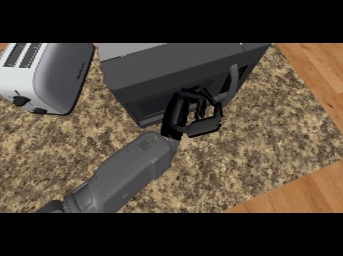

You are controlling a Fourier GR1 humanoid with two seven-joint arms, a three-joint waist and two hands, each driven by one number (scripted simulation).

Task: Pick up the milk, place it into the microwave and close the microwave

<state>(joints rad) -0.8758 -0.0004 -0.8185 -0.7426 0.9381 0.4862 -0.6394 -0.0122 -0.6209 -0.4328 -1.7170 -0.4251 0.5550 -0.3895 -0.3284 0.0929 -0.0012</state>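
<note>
One dark grey boxy microwave with a smooth metal top stands on the speckled brown granite counter, beside one rounded white-and-grey toaster. We see one grey forearm, and its black left hand rests against the microwave's glossy dark front, fingers curled and holding nothing we can see. We cannot tell where the milk is. Pale wooden flooring borders the counter.

Toaster sits at the counter's upper left, on its speckled brown top, and wood floor shows at the right.
</note>
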